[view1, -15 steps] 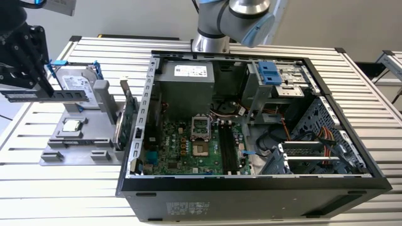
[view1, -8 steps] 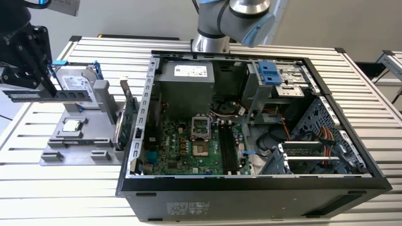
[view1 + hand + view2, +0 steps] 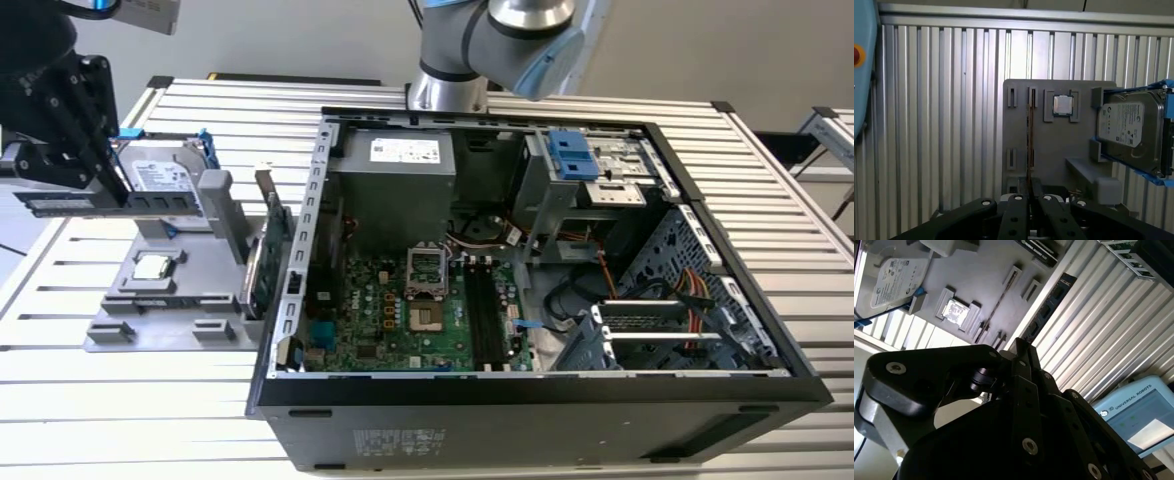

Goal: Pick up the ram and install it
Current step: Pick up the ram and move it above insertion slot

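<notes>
Our gripper (image 3: 104,182) is clenched on the ram (image 3: 147,201). We hold it level at the exterior view's left, above the grey fixture (image 3: 187,300), and it crosses the face of the hard drive (image 3: 167,175) in that picture. We cannot tell whether stick and drive touch.

In the first wrist view the fingers (image 3: 1016,210) pinch the ram (image 3: 1029,130) edge-on, so it reads as a thin line over the fixture's slots. In the second wrist view its row of dark chips (image 3: 1051,300) runs away from the fingertips.

Between the ram and the open computer case (image 3: 534,385) stand the expansion card (image 3: 274,262), upright on its edge, and the case's near wall. Inside the case the motherboard (image 3: 387,310) lies exposed, with a grey power supply (image 3: 394,170) behind it and loose cables (image 3: 627,285) toward the exterior view's right.

We count two rams, one hard drive, one expansion card, one processor chip (image 3: 154,267) lying flat on the fixture, and one case.

The gripper's upper body is cut off by the exterior view's left edge, and the arm (image 3: 467,40) is cropped at the top. Long dark slots (image 3: 481,315) on the motherboard are hard to count. A teach pendant (image 3: 1136,415) shows partly in the second wrist view.
</notes>
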Motion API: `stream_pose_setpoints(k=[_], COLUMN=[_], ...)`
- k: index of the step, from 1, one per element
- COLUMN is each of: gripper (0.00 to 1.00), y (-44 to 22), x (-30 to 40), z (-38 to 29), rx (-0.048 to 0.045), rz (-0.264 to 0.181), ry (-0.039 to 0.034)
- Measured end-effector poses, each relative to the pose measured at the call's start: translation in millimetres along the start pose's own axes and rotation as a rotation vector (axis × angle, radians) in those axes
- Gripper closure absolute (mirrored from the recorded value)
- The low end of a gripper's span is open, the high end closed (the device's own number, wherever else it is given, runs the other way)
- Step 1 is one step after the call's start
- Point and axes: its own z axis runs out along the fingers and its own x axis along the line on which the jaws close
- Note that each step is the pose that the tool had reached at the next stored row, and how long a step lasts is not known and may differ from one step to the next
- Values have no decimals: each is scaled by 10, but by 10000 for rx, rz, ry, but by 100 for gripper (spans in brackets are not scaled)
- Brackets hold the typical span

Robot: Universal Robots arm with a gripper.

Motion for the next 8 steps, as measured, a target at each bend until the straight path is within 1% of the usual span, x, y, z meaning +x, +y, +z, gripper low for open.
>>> stream_pose_setpoints(k=[1, 2, 8], gripper=[100, 100, 100], y=[-7, -44, -88], x=[0, 1, 2], z=[1, 1, 2], rx=[1, 1, 1], rz=[0, 0, 0], ry=[-1, -1, -1])
